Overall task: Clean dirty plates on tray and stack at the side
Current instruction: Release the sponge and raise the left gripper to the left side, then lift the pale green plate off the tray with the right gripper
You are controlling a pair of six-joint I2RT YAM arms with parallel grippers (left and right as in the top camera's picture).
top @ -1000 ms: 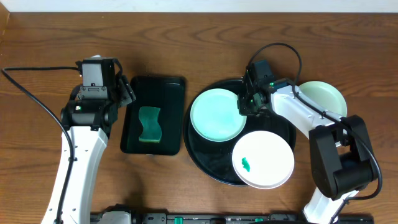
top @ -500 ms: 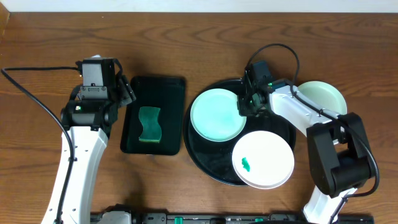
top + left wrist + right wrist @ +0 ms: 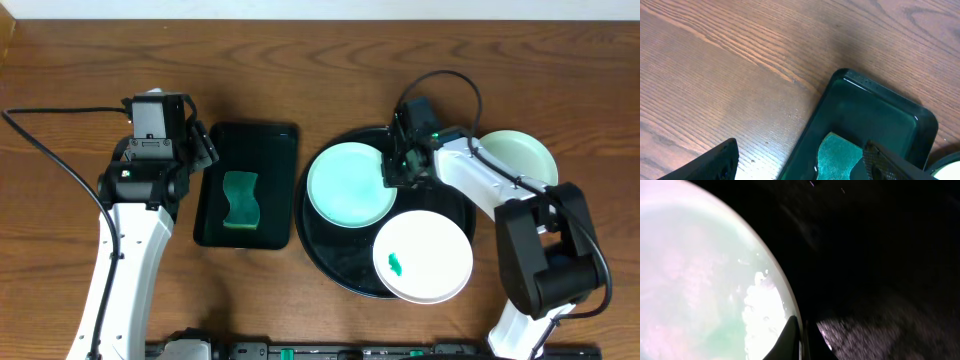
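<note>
The right gripper (image 3: 391,172) sits at the right edge of the mint-green plate (image 3: 348,187), which lies on the far-left part of the black tray (image 3: 338,256). In the wrist view its fingers (image 3: 791,336) are pressed together on that rim, apparently pinching it, though the view is dark.

The white plate (image 3: 430,250), with a green smear (image 3: 396,264), lies on the near-right part of the tray and overhangs its near edge. It is just beside the mint-green plate.

A pale green plate (image 3: 527,150) rests on the table (image 3: 300,60) just off the tray's far-right rim.

The left gripper (image 3: 205,145) hangs with its jaws wide over the far-left corner of the rectangular green tray (image 3: 270,150), which holds a sponge (image 3: 240,200). Bare wood lies along the far side and at the near left.
</note>
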